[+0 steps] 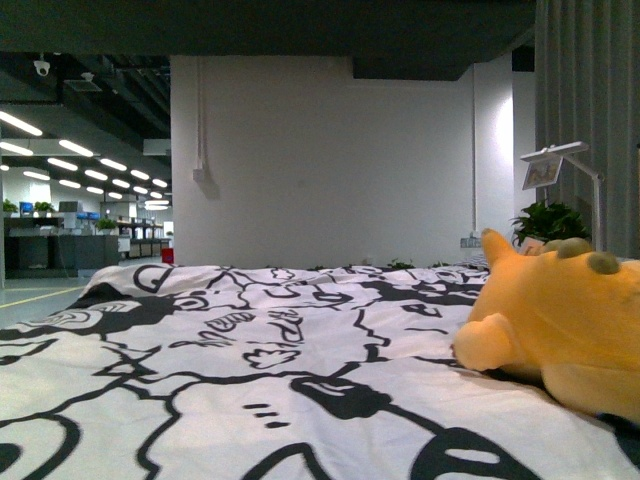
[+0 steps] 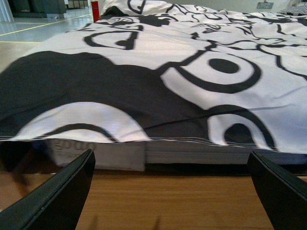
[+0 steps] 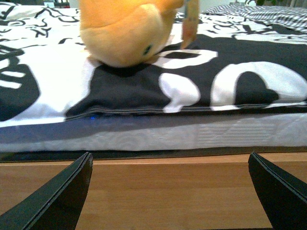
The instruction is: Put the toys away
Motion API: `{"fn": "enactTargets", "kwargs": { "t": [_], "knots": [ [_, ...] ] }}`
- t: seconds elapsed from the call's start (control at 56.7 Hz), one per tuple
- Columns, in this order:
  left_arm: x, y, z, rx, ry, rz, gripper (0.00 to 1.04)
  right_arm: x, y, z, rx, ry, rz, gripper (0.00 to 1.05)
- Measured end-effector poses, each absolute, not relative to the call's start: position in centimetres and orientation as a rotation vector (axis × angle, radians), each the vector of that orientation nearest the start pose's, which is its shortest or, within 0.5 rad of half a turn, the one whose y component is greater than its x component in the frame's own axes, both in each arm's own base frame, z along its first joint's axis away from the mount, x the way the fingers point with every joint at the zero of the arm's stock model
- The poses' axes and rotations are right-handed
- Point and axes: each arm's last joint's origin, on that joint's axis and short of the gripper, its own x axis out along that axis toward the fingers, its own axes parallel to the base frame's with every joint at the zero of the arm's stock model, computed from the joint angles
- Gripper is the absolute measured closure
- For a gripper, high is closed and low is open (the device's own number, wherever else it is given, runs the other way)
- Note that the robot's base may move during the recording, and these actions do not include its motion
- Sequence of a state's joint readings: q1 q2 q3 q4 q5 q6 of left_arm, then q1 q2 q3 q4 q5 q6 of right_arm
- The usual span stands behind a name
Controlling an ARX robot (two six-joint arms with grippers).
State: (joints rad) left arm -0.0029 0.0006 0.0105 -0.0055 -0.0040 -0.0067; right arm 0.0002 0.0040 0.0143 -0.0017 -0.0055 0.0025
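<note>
A yellow-orange plush toy (image 1: 570, 335) lies on the black-and-white patterned bedcover (image 1: 250, 380) at the right of the front view. In the right wrist view the plush (image 3: 127, 28) rests near the bed's edge, its dark eye and a small tag (image 3: 190, 21) showing. My right gripper (image 3: 170, 191) is open and empty, low over the wooden bed frame (image 3: 168, 191), short of the plush. My left gripper (image 2: 170, 191) is open and empty, over the wooden frame (image 2: 168, 201) facing the bed's edge. Neither arm shows in the front view.
A white wall (image 1: 330, 170) stands behind the bed. A lamp (image 1: 560, 165) and a green plant (image 1: 550, 220) are at the back right. An office floor with desks (image 1: 60, 250) lies to the left. The mattress side (image 3: 168, 134) shows under the cover.
</note>
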Motion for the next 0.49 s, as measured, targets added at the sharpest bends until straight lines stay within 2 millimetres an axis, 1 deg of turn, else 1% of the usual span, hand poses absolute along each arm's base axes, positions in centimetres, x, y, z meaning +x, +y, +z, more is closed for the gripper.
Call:
{"fn": "enactTargets", "kwargs": {
  "t": [0.194, 0.247, 0.3, 0.335, 0.406, 0.494],
  "knots": [
    [9.7, 0.0, 16.6, -0.007, -0.003, 0.001, 0.06, 9.7, 0.0, 16.8, 0.002, -0.009, 0.006, 0.07],
    [9.7, 0.0, 16.6, -0.007, -0.004, 0.001, 0.06, 9.7, 0.1, 16.6, 0.021, 0.034, -0.043, 0.07],
    [9.7, 0.0, 16.6, -0.007, -0.004, -0.002, 0.06, 9.9, 0.1, 16.3, 0.052, 0.085, -0.134, 0.07],
    [9.7, 0.0, 16.6, -0.007, -0.004, -0.003, 0.06, 10.0, 0.1, 16.2, 0.059, 0.106, -0.153, 0.07],
    [9.7, 0.0, 16.6, -0.007, -0.004, -0.002, 0.06, 10.3, 0.3, 16.2, 0.069, 0.11, -0.166, 0.07],
    [9.7, 0.0, 16.7, -0.007, -0.004, -0.003, 0.06, 10.8, 0.7, 16.8, 0.077, 0.086, -0.152, 0.07]
  ]
}}
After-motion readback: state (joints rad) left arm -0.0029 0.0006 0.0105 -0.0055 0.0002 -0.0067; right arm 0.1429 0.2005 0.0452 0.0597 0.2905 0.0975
